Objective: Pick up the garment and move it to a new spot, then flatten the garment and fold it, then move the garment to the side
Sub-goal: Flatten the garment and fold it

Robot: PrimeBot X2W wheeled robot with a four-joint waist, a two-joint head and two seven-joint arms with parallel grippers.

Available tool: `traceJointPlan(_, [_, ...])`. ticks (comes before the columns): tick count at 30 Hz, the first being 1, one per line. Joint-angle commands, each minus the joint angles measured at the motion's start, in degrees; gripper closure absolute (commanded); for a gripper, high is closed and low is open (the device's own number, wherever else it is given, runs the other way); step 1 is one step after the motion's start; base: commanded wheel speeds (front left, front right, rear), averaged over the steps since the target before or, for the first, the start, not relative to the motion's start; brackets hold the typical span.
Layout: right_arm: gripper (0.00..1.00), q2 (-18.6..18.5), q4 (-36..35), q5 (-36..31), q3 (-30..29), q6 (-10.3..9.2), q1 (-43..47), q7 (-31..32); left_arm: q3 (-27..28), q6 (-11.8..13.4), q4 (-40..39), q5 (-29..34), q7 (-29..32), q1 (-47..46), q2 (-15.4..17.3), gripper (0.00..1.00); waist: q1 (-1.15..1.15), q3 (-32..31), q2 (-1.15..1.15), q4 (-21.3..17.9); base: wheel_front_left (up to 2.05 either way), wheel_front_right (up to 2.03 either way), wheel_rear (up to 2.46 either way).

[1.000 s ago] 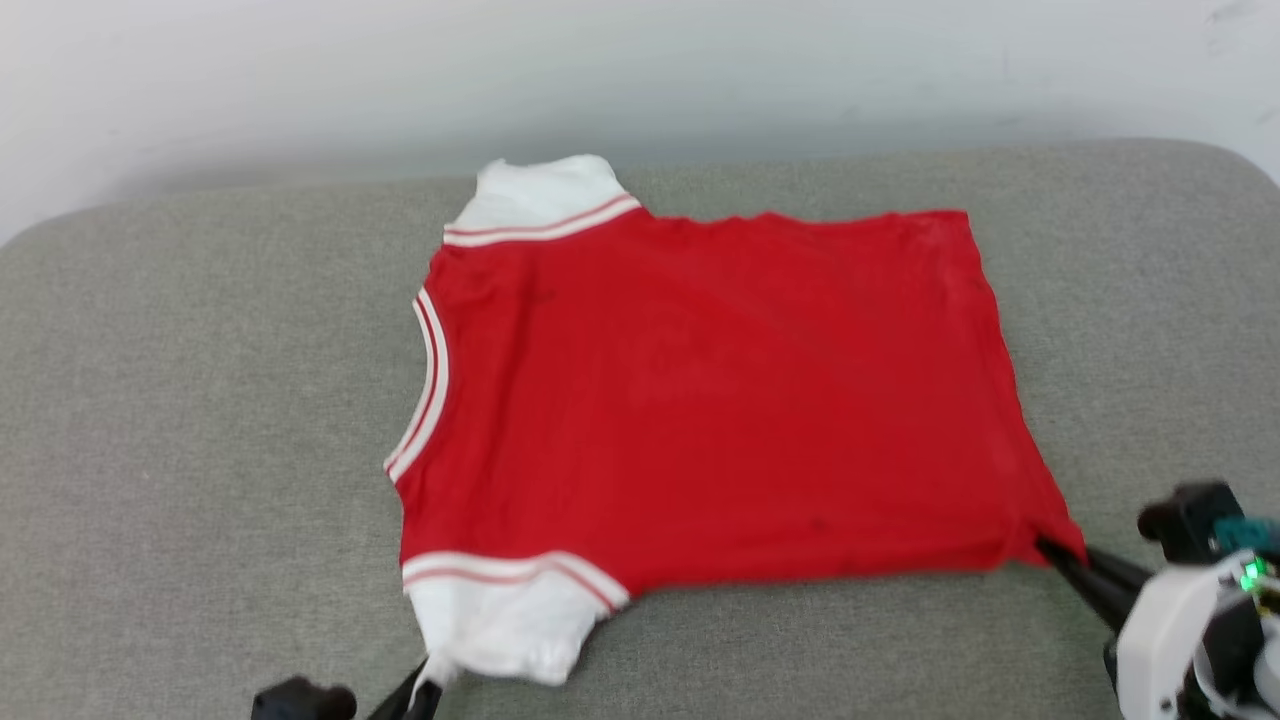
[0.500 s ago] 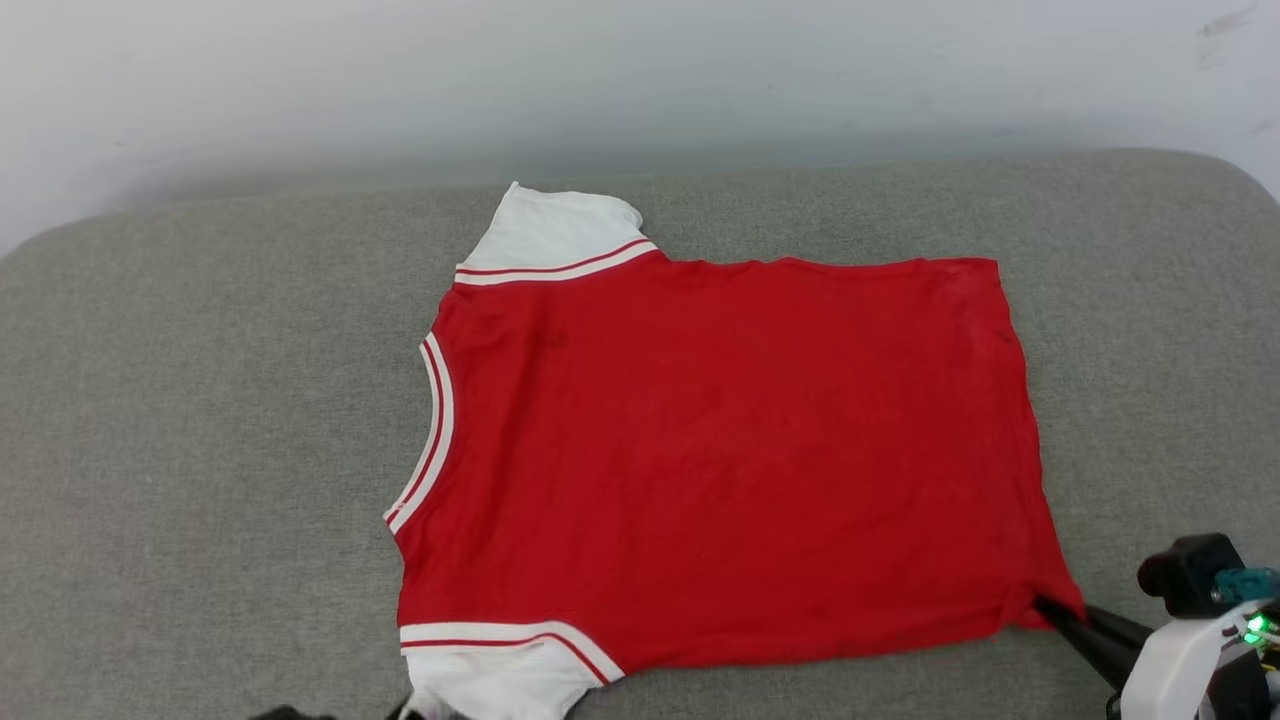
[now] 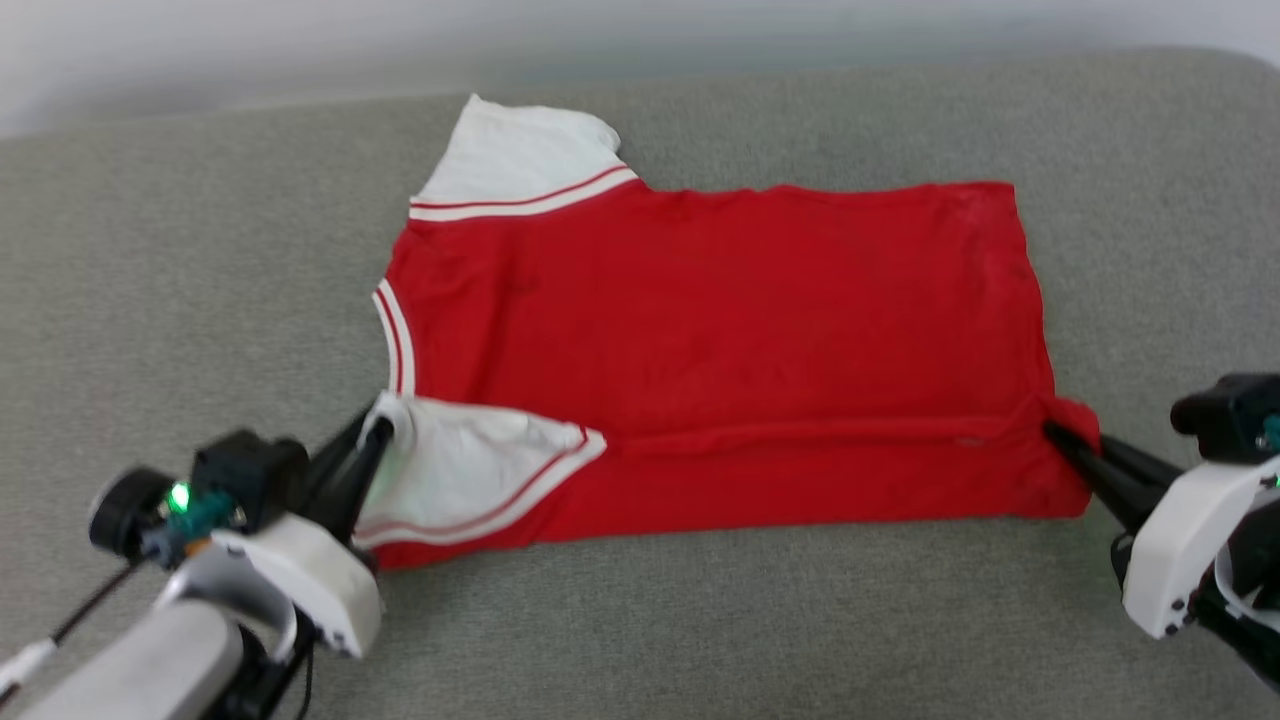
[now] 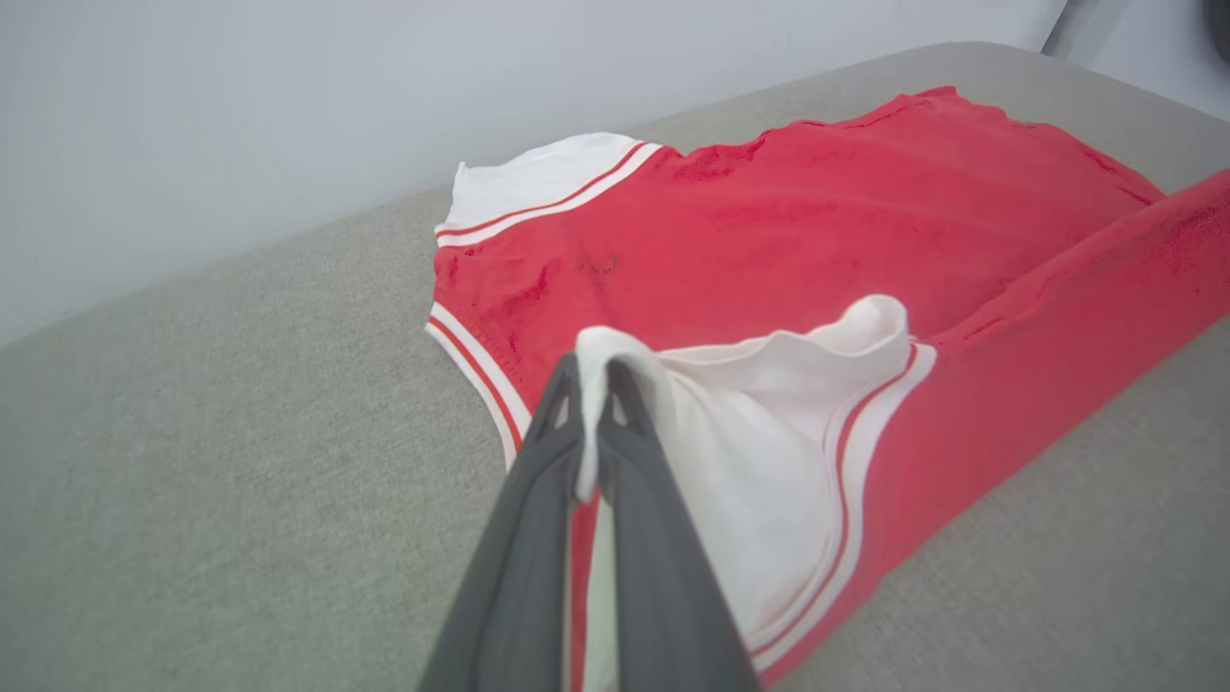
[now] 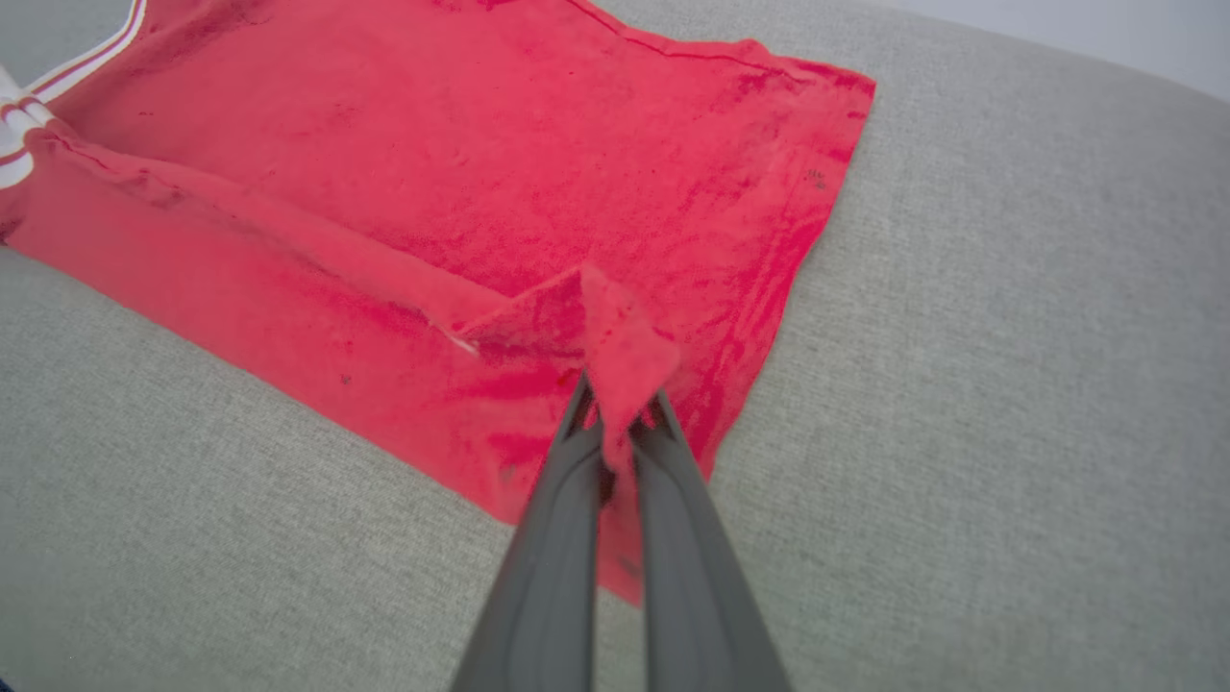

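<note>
The left gripper (image 3: 375, 435), two long dark fingers on a white wrist housing, meets the red jersey-style garment (image 3: 720, 330) at the tip of its near white short sleeve (image 3: 470, 470), at the garment's collar end. The right gripper (image 3: 1055, 432), built the same, meets the garment at the near corner of its hem, at the opposite end. Between the two grippers the garment's near edge lies folded over onto the body as a long red band with a crease running along it. The near sleeve is doubled back onto the red cloth with its white-and-red striped edging showing. Beyond the crease the garment lies spread and fairly flat, plain red side up. The far white sleeve (image 3: 520, 150) juts out at the garment's far collar-end corner, and the striped neck trim (image 3: 393, 330) curves along the collar end.

Under the garment is a grey woven upholstered cushion (image 3: 150, 280), which reaches out past the garment on every side. Beyond the garment's far edge a plain pale wall (image 3: 200, 40) rises behind the cushion.

The left gripper's jaws are pressed together on the sleeve tip. In the left wrist view a pinch of white cloth stands between the fingers (image 4: 538, 538) and the sleeve is drawn up into a small peak. The right gripper's jaws are likewise pressed together on the hem corner. In the right wrist view a tuft of red cloth pokes up above the fingertips and the corner sits raised off the cushion.
</note>
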Motion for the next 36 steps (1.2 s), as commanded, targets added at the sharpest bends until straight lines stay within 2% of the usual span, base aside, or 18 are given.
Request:
traceJointPlan(1, [1.0,0.54,-0.24,-0.02,-0.39,-0.02,-1.34,0.48,0.54,-0.62,1.08,0.18,0.27,-2.06,-0.32,1.0,-0.01,2.33,0.0,-1.21,0.0,0.0,0.0])
traceJointPlan(7, [1.0,2.55,2.01,-0.51,0.02,-0.03,-6.35,3.26,0.67,-3.83,7.71,1.16,1.46,-9.36,-1.54,1.0,-0.01,6.92,0.0,-2.75,0.0,0.0,0.0])
traceJointPlan(12, [1.0,4.33,6.82,-0.91,2.85,-0.02,-10.05,4.64,-0.75,-7.02,14.62,0.81,2.69,-12.5,-3.56,1.0,-0.01,9.87,0.0,-3.15,0.0,0.0,0.0])
traceJointPlan(16, [1.0,5.48,11.46,-0.72,5.96,-0.06,-11.31,4.75,-2.17,-9.23,19.58,0.42,3.41,-13.43,-5.49,1.0,-0.01,10.44,0.0,-3.0,0.0,0.0,0.0])
traceJointPlan(20, [1.0,5.99,13.49,0.55,8.27,-0.03,-11.77,3.03,-3.05,-10.24,23.3,0.05,3.19,-13.1,-7.03,1.0,-0.01,9.02,0.0,-2.42,0.0,0.0,0.0])
traceJointPlan(21, [0.83,5.9,13.59,0.84,8.58,-0.03,-11.82,2.48,-3.03,-10.32,23.83,-0.16,3.0,-13.02,-7.01,0.85,-0.01,8.42,0.0,-2.29,0.0,0.0,0.0])
traceJointPlan(22, [0.83,5.9,13.59,0.84,8.58,-0.03,-11.82,2.48,-3.03,-10.32,23.83,-0.16,3.0,-13.02,-7.01,0.85,-0.01,8.42,0.0,-2.29,0.0,0.0,0.0])
traceJointPlan(23, [0.49,5.63,13.58,1.09,8.75,-0.02,-11.75,1.93,-3.17,-10.59,24.22,-0.2,3.07,-12.93,-7.02,0.0,-0.01,7.7,0.0,-2.06,0.0,0.0,0.0])
traceJointPlan(24, [0.0,5.31,13.48,1.15,8.76,-0.01,-11.68,1.22,-3.08,-10.65,24.42,-0.17,2.99,-12.98,-6.87,0.0,-0.01,6.93,0.0,-1.85,0.0,0.0,0.0])
traceJointPlan(31, [0.0,3.09,10.65,1.75,7.79,-0.02,-10.77,-1.41,-1.7,-11.21,21.81,-1.26,5.75,-15.59,-3.61,0.0,-0.01,2.09,0.0,-0.46,0.0,0.0,0.0])
traceJointPlan(36, [0.0,2.25,8.5,1.34,6.77,-0.02,-10.07,-0.61,-2.58,-12.45,17.43,-2.26,15.04,-18.93,-0.13,0.0,-0.01,0.45,0.0,0.43,0.0,0.0,0.0])
